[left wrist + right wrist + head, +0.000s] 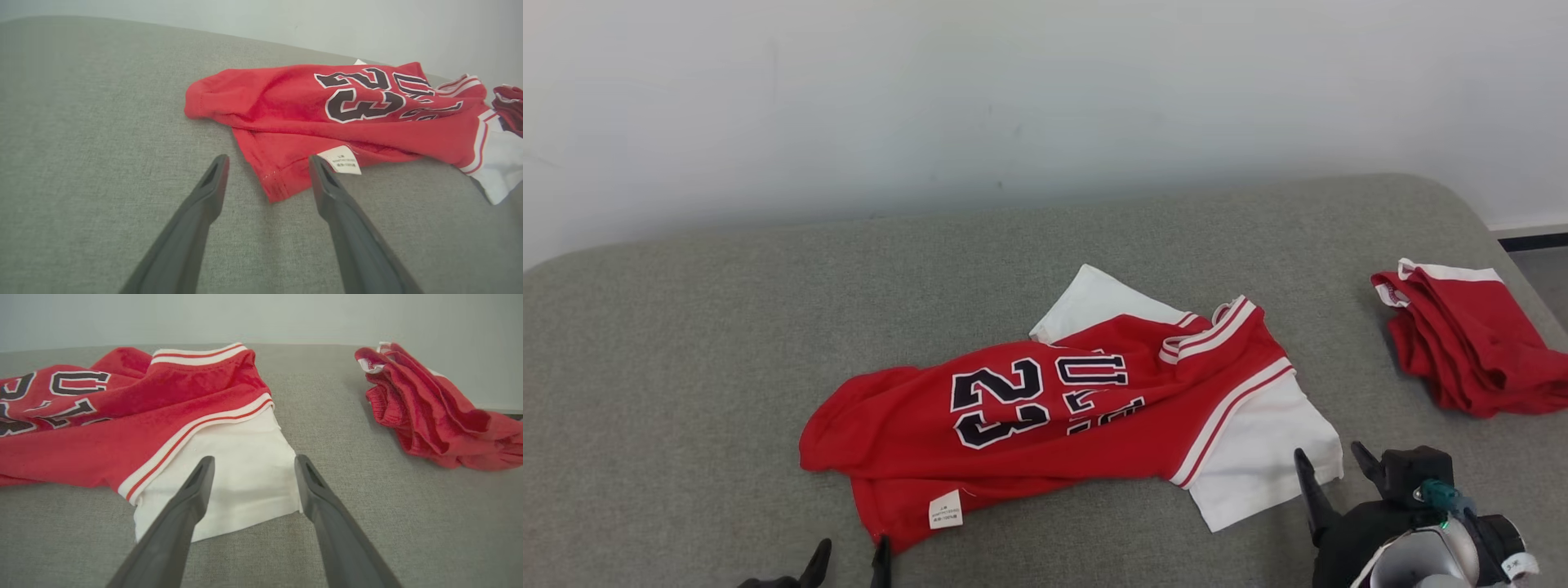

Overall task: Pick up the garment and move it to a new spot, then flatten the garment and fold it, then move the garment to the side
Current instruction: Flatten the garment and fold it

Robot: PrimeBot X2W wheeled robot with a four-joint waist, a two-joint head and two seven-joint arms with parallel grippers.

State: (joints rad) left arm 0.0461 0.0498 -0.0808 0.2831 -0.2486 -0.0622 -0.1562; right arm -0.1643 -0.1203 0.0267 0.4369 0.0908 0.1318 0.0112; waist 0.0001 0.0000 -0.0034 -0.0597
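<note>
We are facing a pale wall (1045, 82) behind a wide grey cushion (686, 343), which is carrying everything here. The jersey (1013, 416) is lying crumpled near the middle of the cushion. It is red with a dark 23 and white-and-red trim, and a white sleeve (1258, 469) is sticking out toward our right. A red heap (1462, 343) of cloth is sitting near the cushion's right edge, well apart from the jersey.

We are holding the left jaws released and empty at the jersey's near left corner. In the left wrist view their fingers (212, 188) are straddling the red hem, and we cannot tell whether they are touching it. We are holding the right jaws released too, grasping nothing, with their fingers (196, 486) pointing over the sleeve's near edge. A small white label (946, 510) is showing on the hem, just beside the left jaws.
</note>
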